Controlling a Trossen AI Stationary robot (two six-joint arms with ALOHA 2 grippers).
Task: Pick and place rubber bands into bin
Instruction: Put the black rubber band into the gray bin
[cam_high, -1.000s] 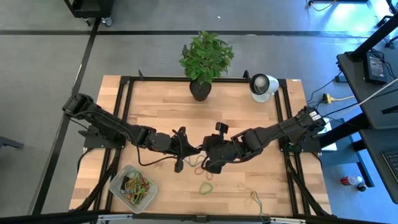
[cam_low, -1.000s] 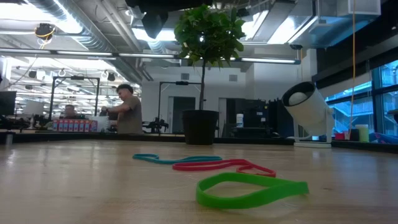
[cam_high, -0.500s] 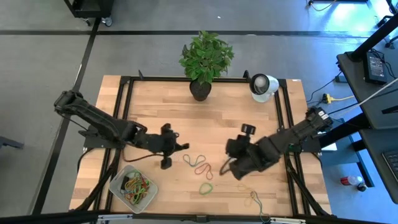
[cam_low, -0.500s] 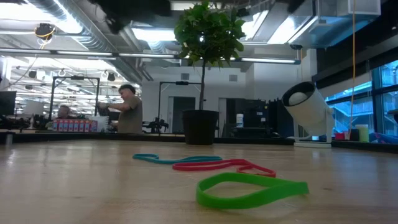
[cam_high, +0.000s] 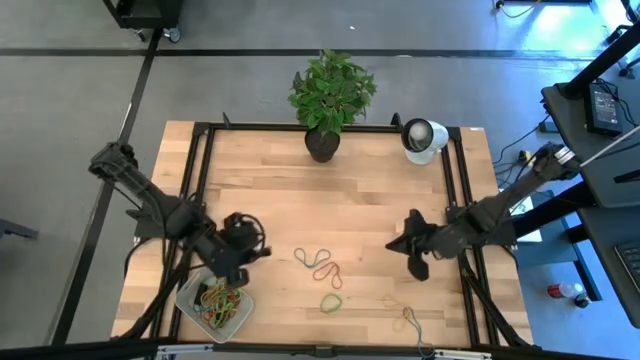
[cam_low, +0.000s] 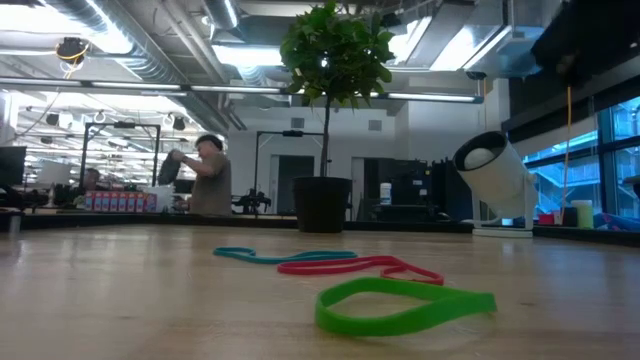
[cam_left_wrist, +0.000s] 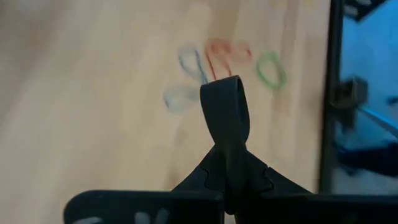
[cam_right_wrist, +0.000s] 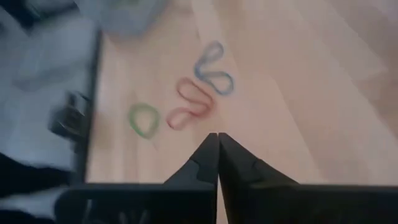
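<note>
My left gripper (cam_high: 238, 268) hovers by the far right corner of the translucent bin (cam_high: 190, 297), shut on a dark rubber band (cam_left_wrist: 224, 112). The bin holds a tangle of green, red and tan bands (cam_high: 220, 298). My right gripper (cam_high: 417, 264) is over the table's right half, shut and empty (cam_right_wrist: 217, 138). On the wood between the arms lie a teal band (cam_high: 304, 256), a red band (cam_high: 326, 269) and a green band (cam_high: 331, 301). A tan band (cam_high: 410, 318) lies near the near edge. The low view shows the teal (cam_low: 270, 256), red (cam_low: 360, 266) and green (cam_low: 405, 305) bands lying flat. My left gripper pinches the dark rubber band between its two shut fingers at the loop's lower end (cam_left_wrist: 227, 152). The rest of the loop (cam_left_wrist: 224, 93) stands out past the fingertips as a narrow oval, clear of the table.
A potted plant (cam_high: 330, 95) and a white round device (cam_high: 423, 138) stand at the table's far edge. Black frame rails (cam_high: 200, 170) run along both sides. A person (cam_low: 205, 175) shows far off in the room behind.
Both arms have drawn apart from the table's middle. My left gripper has moved toward the table's left and near edge, ending beside the bin. My right gripper has moved toward the right edge. The teal and red bands they were over now lie uncovered.
</note>
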